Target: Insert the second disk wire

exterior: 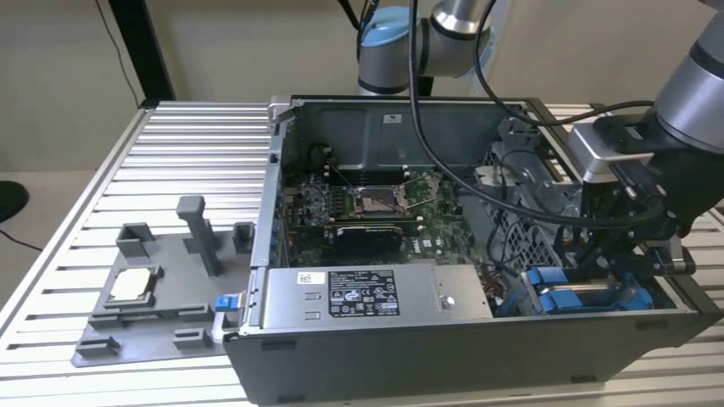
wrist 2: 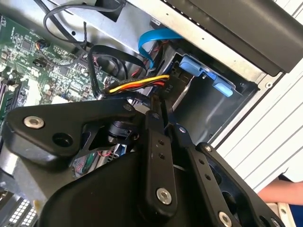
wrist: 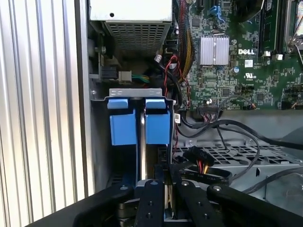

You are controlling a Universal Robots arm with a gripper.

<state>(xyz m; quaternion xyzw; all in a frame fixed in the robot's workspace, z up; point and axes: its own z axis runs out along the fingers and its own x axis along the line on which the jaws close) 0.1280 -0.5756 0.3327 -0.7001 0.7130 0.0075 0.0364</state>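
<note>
The disk wire [wrist 2: 138, 85] is a short bundle of yellow, red and black strands ending in a dark plug. In the second wrist view my gripper [wrist 2: 160, 105] has its black fingers [wrist 2: 154, 142] shut on the plug end, just in front of the drive bay with the blue tabs [wrist 2: 195, 66]. The first wrist view shows the gripper [wrist: 167, 185] right below the two blue drive carriers [wrist: 124, 126], with the wire's [wrist: 204, 166] coloured strands beside it. In the exterior view the gripper [exterior: 611, 267] reaches down into the open computer case [exterior: 453, 356] at its front corner on the exterior view's right.
Thick black cables [exterior: 498, 195] loop over the motherboard [exterior: 374, 203] toward the arm. A blue flat cable [wrist 2: 152, 41] curves above the bay. The power supply [exterior: 374, 292] lies along the case front. A grey fixture [exterior: 158, 288] with parts sits on the slatted table at the exterior view's left.
</note>
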